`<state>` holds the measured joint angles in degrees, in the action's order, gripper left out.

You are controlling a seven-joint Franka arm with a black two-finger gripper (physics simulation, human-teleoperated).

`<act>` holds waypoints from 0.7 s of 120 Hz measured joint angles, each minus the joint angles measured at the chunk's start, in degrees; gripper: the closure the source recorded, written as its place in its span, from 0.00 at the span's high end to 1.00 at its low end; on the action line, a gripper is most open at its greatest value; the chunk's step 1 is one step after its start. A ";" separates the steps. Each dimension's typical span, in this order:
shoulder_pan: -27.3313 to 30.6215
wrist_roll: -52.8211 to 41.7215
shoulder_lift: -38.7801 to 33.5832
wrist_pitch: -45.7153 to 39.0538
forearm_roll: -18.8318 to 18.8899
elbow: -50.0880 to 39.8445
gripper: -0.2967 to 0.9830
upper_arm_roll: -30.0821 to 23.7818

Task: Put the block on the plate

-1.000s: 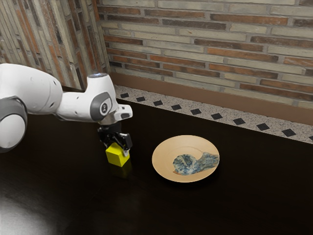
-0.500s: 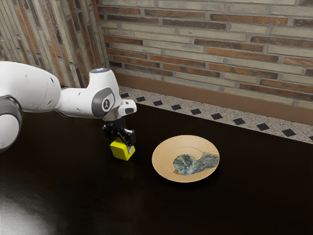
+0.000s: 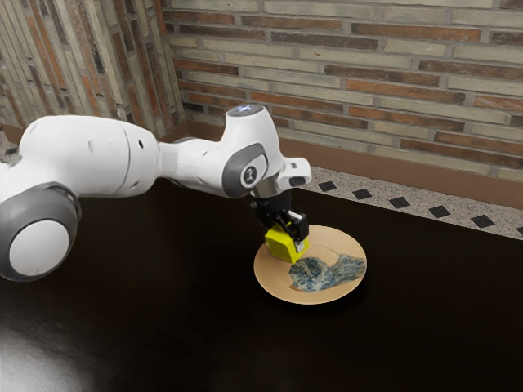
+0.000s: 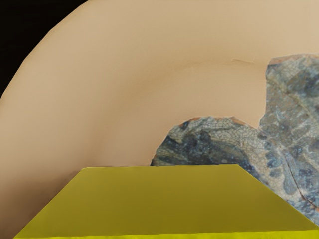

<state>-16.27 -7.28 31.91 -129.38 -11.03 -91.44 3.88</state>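
We are holding the yellow block (image 3: 282, 247) in the pincer (image 3: 287, 234) over the plate (image 3: 337, 240), with the fingers closing on it from two sides and the block sitting between them at a tilt. In the exterior view, the block is showing against the plate's side toward the exterior view's left, near the blue patterned patch (image 3: 309, 275). In the wrist view, we are looking past its broad top toward the plate's pale surface and that same patch.

By our judgement, we are standing late in the job: the grasp is made, the block is off the table (image 3: 163, 327), and the reach across to the plate is largely done. What we are leaving for last is the placing itself. We are seeing no sign of a release, and we are unable to tell whether a lower edge of the block is touching the plate.

The next move is likely calling for a small shift toward the plate's middle, a levelling of the block, a gentle lowering, then spreading the fingers and lifting clear. If we are letting go at this slant, we are risking a tumble or a landing close to the rim, within the plate's edge but off its centre.
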 joint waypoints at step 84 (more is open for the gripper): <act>-1.94 0.38 -2.06 2.77 4.39 3.86 0.75 -2.01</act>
<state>-18.21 -6.90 29.85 -126.60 -6.64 -87.58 1.87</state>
